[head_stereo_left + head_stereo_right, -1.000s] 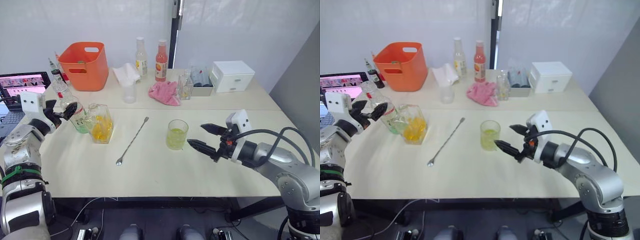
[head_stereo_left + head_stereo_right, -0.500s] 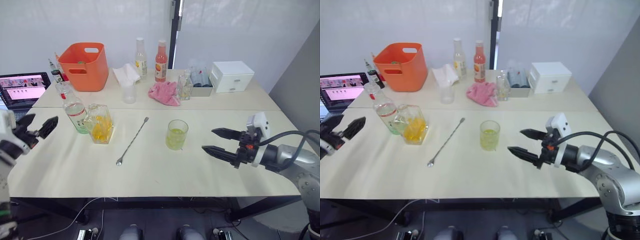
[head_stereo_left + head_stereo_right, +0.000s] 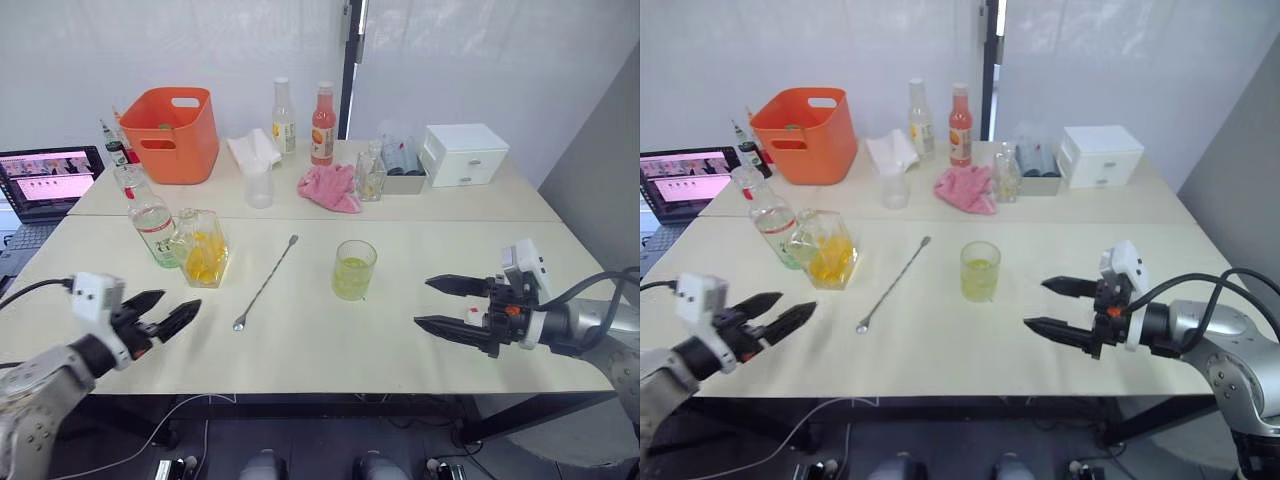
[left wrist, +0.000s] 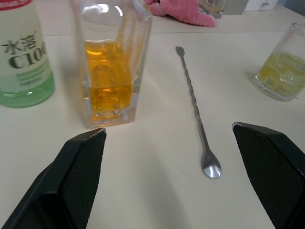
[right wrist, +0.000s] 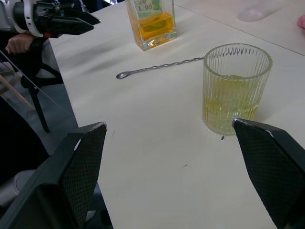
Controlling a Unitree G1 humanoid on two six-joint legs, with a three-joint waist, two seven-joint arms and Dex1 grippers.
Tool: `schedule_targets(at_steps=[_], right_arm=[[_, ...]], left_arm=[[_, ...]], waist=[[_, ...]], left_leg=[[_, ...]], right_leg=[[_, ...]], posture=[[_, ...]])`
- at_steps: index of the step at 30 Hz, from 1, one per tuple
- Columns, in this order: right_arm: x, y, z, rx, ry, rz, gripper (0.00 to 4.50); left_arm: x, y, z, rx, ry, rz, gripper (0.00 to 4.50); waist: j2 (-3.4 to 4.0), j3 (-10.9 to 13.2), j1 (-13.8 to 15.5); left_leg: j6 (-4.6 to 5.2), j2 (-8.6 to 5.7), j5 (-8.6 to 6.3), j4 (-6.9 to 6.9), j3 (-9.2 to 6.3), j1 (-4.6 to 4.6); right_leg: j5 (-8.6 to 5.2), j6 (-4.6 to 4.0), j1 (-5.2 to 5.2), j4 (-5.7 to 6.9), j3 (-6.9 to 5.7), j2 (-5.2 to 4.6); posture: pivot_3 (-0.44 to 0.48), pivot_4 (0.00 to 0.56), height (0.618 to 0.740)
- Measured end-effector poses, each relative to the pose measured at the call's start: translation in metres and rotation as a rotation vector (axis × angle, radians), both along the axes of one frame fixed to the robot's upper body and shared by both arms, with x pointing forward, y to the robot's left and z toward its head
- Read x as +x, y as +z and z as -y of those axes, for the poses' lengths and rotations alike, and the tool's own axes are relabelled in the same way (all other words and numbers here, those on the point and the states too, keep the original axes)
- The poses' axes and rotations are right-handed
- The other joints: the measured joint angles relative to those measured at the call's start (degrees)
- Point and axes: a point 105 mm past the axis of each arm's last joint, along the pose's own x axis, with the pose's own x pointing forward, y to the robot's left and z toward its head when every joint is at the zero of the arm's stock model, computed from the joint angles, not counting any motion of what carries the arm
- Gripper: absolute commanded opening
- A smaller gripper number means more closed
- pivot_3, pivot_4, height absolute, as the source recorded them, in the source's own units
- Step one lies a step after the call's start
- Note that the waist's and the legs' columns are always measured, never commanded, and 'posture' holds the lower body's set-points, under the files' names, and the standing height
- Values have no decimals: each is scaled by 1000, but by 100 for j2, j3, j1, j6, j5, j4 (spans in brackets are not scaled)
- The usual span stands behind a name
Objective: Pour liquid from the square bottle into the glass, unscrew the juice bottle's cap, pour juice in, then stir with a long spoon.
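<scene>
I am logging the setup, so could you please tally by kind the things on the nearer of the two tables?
Bottles: 2 (juice bottle, square bottle)
Glasses: 1 (glass, partly filled with yellow liquid)
Spoons: 1 (long spoon, lying flat)
Total: 4

A lab or test room: two plain pale desks pushed together against blank white wall panels, an open laptop at one end (screen lit), cables trailing on the floor beneath.
</scene>
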Motion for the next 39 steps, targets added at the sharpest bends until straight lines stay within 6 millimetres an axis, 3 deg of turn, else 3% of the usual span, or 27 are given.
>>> schedule_targets(at_steps=[6, 9, 16, 20, 26, 31, 36, 39], right_arm=[[-5, 4, -7, -8, 20, 20, 4500], [-9, 6, -11, -4, 32, 23, 4500], [-12, 11, -10, 8, 4, 39, 4500], [-9, 13, 6, 23, -111, 50, 4500], [-4, 7, 44, 33, -381, 48, 4500], [-13, -10, 81, -38, -572, 4, 4500], [-32, -25, 109, -128, -670, -19, 4500], [-39, -23, 128, -156, -728, 30, 4500]], left_arm=[[20, -19, 47, 24, -42, -74, 4480], [32, -23, 57, 88, 4, -104, 4480], [38, 9, 65, 151, 11, -44, 4480], [19, 20, 33, 33, 8, 7, 4480], [-18, 6, -53, -51, 87, 55, 4480], [-42, -2, -115, 23, 152, 109, 4480], [-57, -10, -138, 77, 129, 84, 4480], [-60, -11, -142, 93, 110, 77, 4480]], waist=[[0, 0, -4], [-2, 0, -2], [-3, 0, -19], [-1, 0, -60], [-1, -1, 41], [-10, -7, 98], [-18, -12, 110], [-26, -20, 97]], left_leg=[[0, -3, 0, 0, -3, -4], [0, -4, 0, 0, -6, -5], [0, -3, 0, -3, -9, -6], [0, -1, 0, -18, -3, -1], [-2, -3, 1, -12, 33, 3], [-1, 3, 1, -16, 49, 1], [-2, 16, 1, -19, 54, 2], [-2, 38, 1, -19, 63, 5]], right_leg=[[0, 1, -3, 0, 1, 2], [0, 1, -2, 1, 0, 3], [0, 2, -6, 0, 2, 4], [-2, -1, -12, -2, 10, 4], [-7, -8, -3, -8, 1, -1], [-10, -14, -7, -20, 2, -3], [-12, -14, -8, -26, 1, -3], [-12, -15, -6, -29, 0, 3]], posture=[[0, 150, 715], [0, 150, 715], [0, 150, 715], [0, 150, 715], [0, 150, 715], [0, 150, 715], [0, 150, 715], [0, 150, 715]])
